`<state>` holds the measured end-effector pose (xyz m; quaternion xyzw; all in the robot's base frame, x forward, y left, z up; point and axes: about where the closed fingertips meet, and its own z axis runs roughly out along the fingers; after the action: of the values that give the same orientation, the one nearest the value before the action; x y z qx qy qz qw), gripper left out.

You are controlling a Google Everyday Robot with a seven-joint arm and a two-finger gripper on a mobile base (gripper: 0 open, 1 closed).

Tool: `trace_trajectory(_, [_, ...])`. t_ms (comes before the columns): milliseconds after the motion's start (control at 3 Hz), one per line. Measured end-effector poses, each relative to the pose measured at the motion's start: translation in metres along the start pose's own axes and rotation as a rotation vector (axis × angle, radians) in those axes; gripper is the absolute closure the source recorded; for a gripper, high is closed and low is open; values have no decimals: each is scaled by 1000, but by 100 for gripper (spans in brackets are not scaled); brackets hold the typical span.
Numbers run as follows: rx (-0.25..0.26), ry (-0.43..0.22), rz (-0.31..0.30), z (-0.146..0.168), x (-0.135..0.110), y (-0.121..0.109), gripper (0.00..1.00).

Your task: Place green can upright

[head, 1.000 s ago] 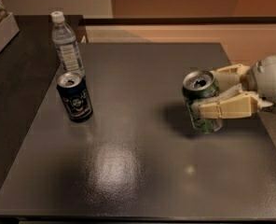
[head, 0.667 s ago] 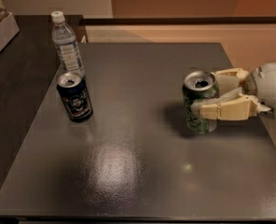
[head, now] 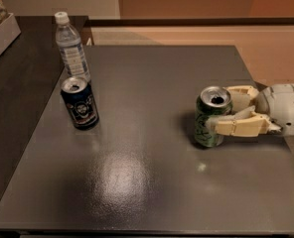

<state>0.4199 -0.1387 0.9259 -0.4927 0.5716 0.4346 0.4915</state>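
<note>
The green can (head: 208,119) is held just above the dark grey table (head: 147,172), right of centre, its silver top with the opening facing up. My gripper (head: 223,109) reaches in from the right edge, with the pale fingers (head: 239,127) on either side of the can. The near finger lies across the can's front and the far finger sits behind its right side. The gripper looks shut on the can.
A dark blue can (head: 79,103) with a round white emblem stands upright at the left. A clear water bottle (head: 72,48) with a white cap stands just behind it. A darker surface (head: 18,83) adjoins the table's left side. The table's right edge runs under my gripper.
The green can, upright in the gripper before, now leans slightly with its top toward the gripper. The gripper has stayed around it and shifted only slightly.
</note>
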Motion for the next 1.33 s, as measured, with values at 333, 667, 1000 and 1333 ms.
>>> trace_trajectory(333, [-16, -41, -7, -2, 12, -4, 100])
trace_trajectory(667, [-20, -60, -7, -2, 20, -6, 84])
trace_trajectory(1000, [-26, -69, -2, -2, 25, -7, 60])
trace_trajectory(1333, [-29, -68, -4, 0, 23, -7, 36])
